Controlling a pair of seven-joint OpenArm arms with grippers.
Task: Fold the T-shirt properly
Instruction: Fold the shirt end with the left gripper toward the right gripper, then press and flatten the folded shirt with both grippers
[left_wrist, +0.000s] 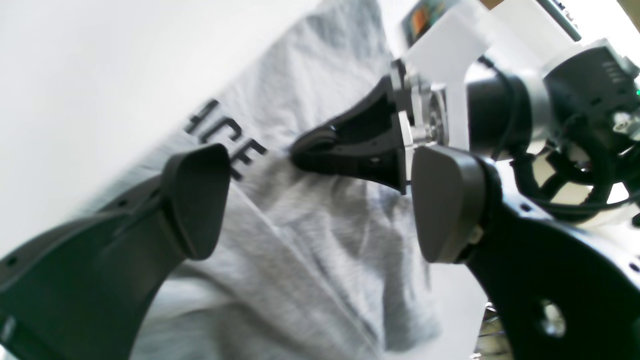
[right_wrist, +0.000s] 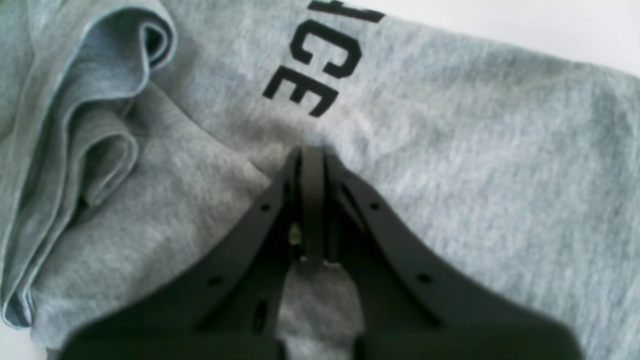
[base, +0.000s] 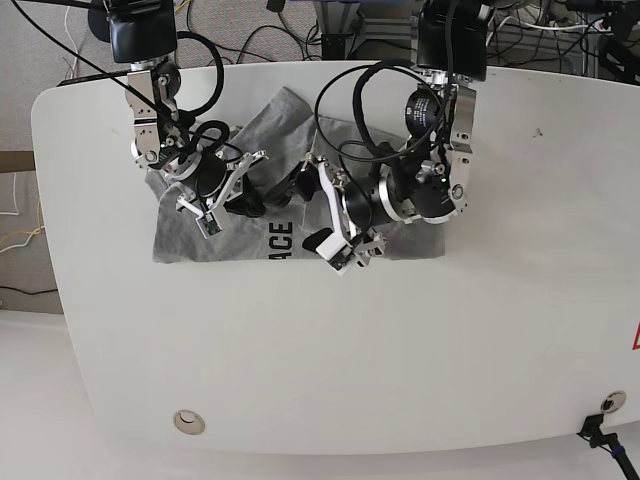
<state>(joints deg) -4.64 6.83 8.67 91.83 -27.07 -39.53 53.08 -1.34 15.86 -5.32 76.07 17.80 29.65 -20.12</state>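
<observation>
Dark, rounded pads of the left gripper (left_wrist: 320, 200) fill the left wrist view, spread wide with nothing between them, hanging well above the grey T-shirt (left_wrist: 310, 280). Opposite it, the right gripper (right_wrist: 312, 160) is closed tight, its tips hovering above the fabric near the black lettering (right_wrist: 320, 65), holding nothing. Only the right wrist view shows the bunched, layered hem at the shirt's edge. From the base view, the shirt lies partly folded on the white table (base: 400, 380), at its far side beneath both arms.
</observation>
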